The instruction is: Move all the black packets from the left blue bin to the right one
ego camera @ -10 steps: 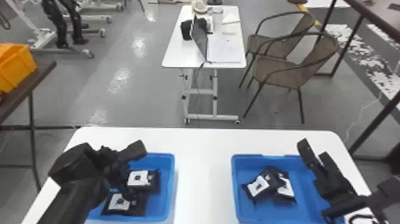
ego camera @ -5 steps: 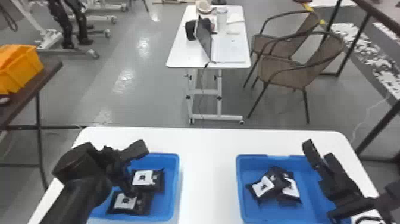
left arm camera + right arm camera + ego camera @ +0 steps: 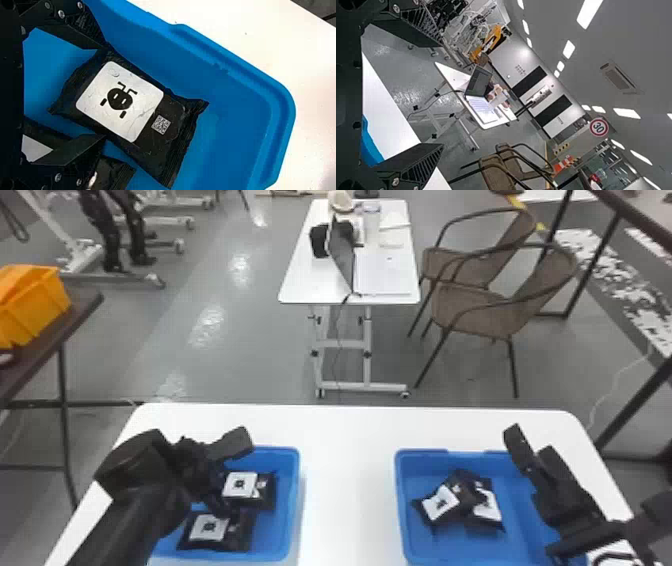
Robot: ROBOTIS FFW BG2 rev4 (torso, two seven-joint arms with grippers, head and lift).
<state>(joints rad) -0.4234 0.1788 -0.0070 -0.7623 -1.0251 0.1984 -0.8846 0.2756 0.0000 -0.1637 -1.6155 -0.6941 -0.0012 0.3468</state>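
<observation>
My left gripper (image 3: 230,477) is low over the left blue bin (image 3: 294,500), at its upper black packet (image 3: 240,485). In the left wrist view my open gripper (image 3: 102,93) has this packet (image 3: 119,101) lying label up between its fingertips, one beside each long edge. Nearer the robot lies another black packet (image 3: 209,527), partly behind a finger in the left wrist view. The right blue bin (image 3: 400,500) holds two overlapping black packets (image 3: 441,504). My right gripper (image 3: 531,442) is parked over that bin's right side; in its wrist view the gripper (image 3: 442,95) is open with nothing between its fingers.
Both bins stand on a white table (image 3: 345,470), with a bare strip between them. Farther off are a small white table (image 3: 295,285) with a laptop, wicker chairs (image 3: 490,305) and an orange crate (image 3: 35,305) on a dark side table.
The scene in the head view has shifted slightly right since the first frame. The left gripper has moved only slightly over the upper packet; the right arm stays parked over its bin.
</observation>
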